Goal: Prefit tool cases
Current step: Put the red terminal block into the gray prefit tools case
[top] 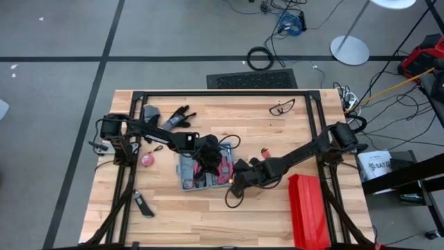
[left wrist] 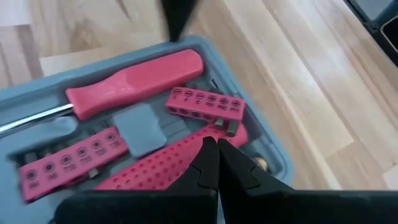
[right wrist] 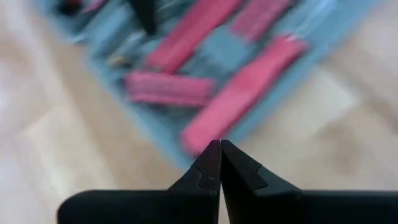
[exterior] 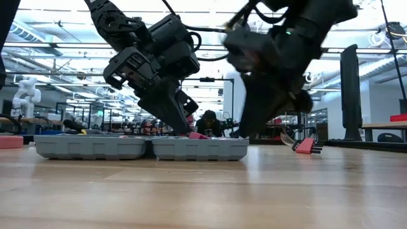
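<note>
The tool case [top: 189,170] lies open near the middle of the worktop [top: 229,215], and both arms lean over it: the left gripper [left wrist: 217,155] hangs with its tips just above the pink dotted handle [left wrist: 155,168] inside the tray, and the right gripper [right wrist: 219,155] hovers at the near edge of the case, over the boundary between tray and wood. Both grippers are clenched and carry nothing. The step in hand seems to be pressing or nudging the tools into their moulded seats, and for this I would keep the fingers closed and use the tips as one blunt point, pushing straight down on the middle of a tool, not on its end, so it does not tip out of the slot. The right gripper should steady the case wall while the left one presses, because the light plastic may slide on the smooth wood. The case is flat and blue-grey with rounded corners; in the low view it shows as two shallow halves lying side by side. Inside are grey moulded slots with a pink screwdriver [left wrist: 137,81], two pink bit holders [left wrist: 205,106] and a small grey block [left wrist: 140,127]. The long red box [top: 305,208] stands well apart, near the right arm's base.
</note>
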Motion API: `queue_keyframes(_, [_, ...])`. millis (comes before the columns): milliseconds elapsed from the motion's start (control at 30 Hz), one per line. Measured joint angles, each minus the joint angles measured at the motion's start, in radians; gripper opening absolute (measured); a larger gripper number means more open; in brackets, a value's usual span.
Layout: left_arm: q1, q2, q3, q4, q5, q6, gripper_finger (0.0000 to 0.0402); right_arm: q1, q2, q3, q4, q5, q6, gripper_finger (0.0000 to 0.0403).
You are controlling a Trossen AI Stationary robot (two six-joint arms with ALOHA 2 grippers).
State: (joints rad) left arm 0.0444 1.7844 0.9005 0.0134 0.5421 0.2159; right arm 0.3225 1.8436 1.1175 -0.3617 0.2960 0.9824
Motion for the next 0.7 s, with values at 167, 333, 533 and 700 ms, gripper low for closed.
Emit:
queue_keyframes(167, [0.0, 0.017, 0.0, -0.003, 0.0, 0.007, 0.0, -0.032, 0.012, 0.001, 0.166, -0.128, -0.055, 0.0])
queue_keyframes(333, [0.0, 0.041, 0.0, 0.011, 0.004, 0.027, 0.0, -0.055, 0.039, 0.001, 0.185, -0.146, -0.062, 0.0])
queue_keyframes(533, [0.0, 0.051, 0.001, 0.029, 0.015, 0.028, 0.0, -0.069, 0.076, 0.002, 0.196, -0.173, -0.055, 0.0])
queue_keyframes(700, [-0.003, 0.053, 0.0, 0.05, 0.033, 0.026, 0.0, -0.074, 0.086, 0.003, 0.2, -0.12, -0.085, 0.0])
